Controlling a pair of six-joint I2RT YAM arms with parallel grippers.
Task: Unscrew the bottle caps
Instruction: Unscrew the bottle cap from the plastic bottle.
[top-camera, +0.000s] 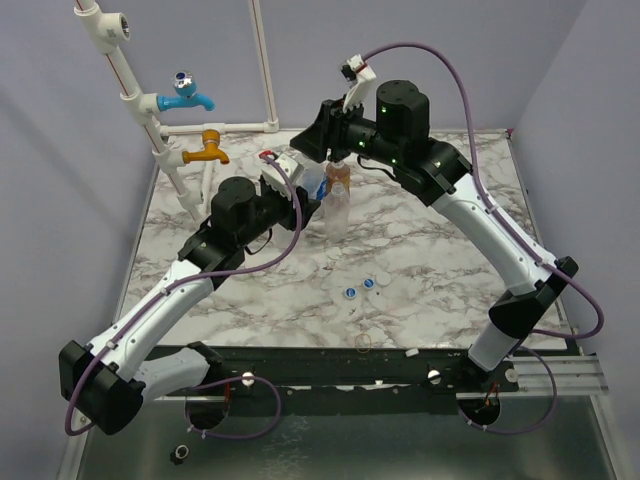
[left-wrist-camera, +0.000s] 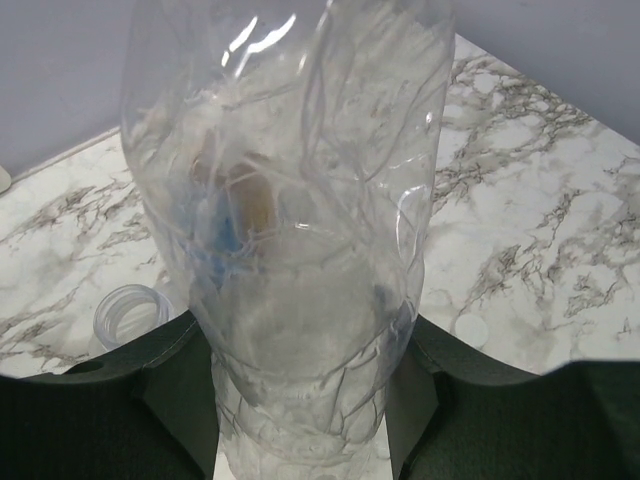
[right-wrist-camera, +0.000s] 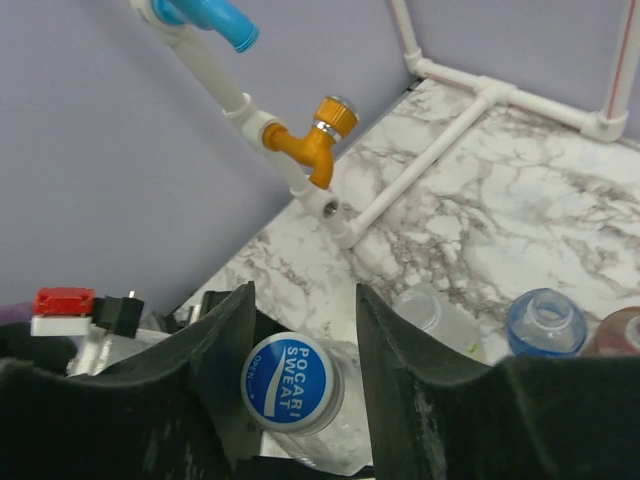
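Inside right claw (right-wrist-camera: 303, 310), possibly gripped cap (right-wrist-camera: 292, 382)

"POCARI SWEAT" on blue-and-white bottle cap (right-wrist-camera: 287, 392)

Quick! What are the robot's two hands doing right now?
Left fingers: shut on the clear bottle.
Right fingers: around the blue-and-white cap; whether they grip it cannot be told.
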